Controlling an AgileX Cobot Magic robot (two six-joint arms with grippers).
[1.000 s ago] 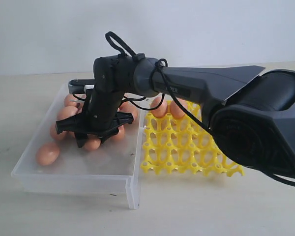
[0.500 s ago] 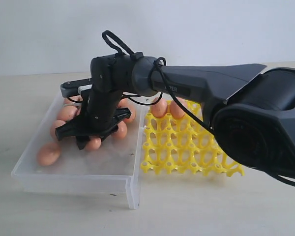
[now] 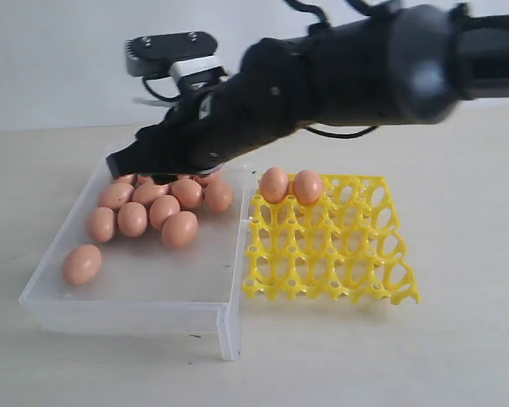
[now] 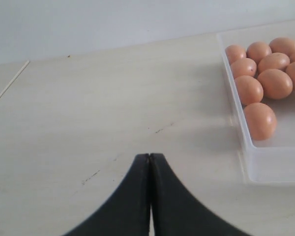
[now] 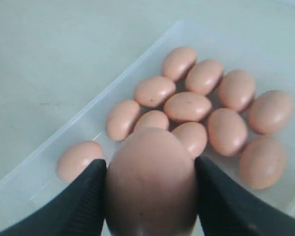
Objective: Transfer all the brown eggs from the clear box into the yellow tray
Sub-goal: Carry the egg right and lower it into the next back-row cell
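Brown egg (image 5: 151, 182), clamped between right fingers (image 5: 81, 201)

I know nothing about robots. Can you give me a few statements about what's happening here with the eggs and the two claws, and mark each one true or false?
1. The right gripper holds a brown egg between its fingers. True.
2. The yellow tray is full of eggs. False: only two eggs sit in it, side by side in its far row. The other cells are empty.
3. The left gripper is shut and holds nothing, over the bare table. True.
4. The clear box has been emptied. False: a cluster of brown eggs lies in it, with one egg apart near the front.
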